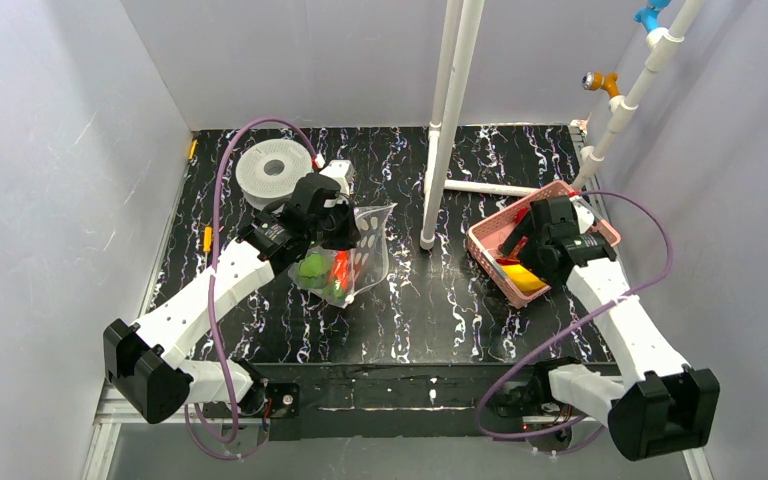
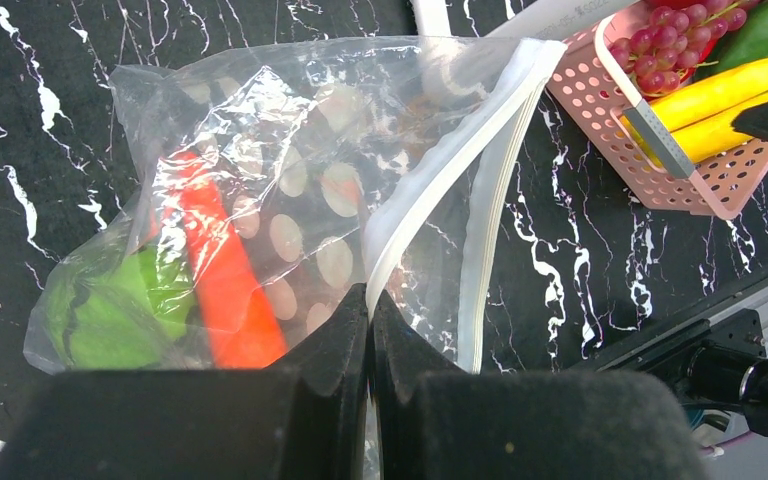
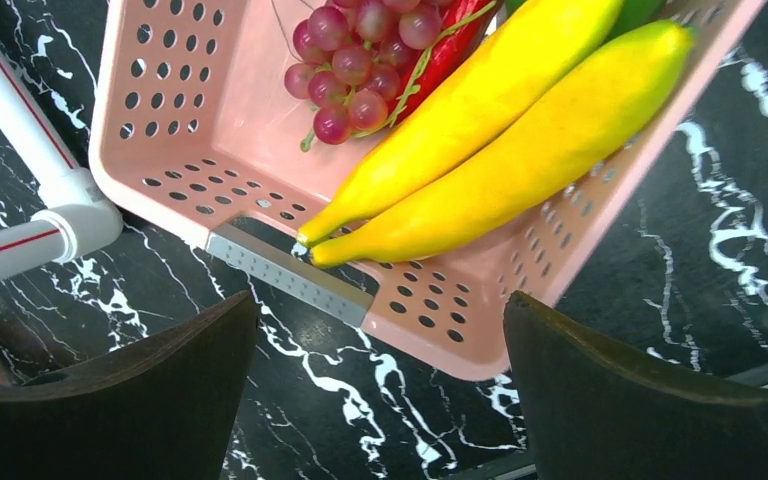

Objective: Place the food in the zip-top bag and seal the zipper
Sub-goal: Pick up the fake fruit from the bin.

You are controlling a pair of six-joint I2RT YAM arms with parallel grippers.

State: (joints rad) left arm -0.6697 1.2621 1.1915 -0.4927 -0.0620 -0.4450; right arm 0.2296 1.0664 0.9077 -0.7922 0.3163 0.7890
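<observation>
left gripper [image 2: 370,302]: jaws pressed together, pinching the mouth edge of the zip-top bag [image 2: 290,140] where the zipper [image 2: 457,172] runs down to the fingers. mouth gapes open. bag sits left of centre on the black marbled table [image 1: 440,310]. inside the bag: an orange-red piece [image 2: 222,285] and a green piece [image 2: 105,325].

right gripper [image 3: 380,300]: jaws spread wide, holding nothing, above the near rim of the pink basket [image 3: 160,110]. in the basket: two yellow bananas [image 3: 520,150] and purple grapes [image 3: 355,65].
</observation>
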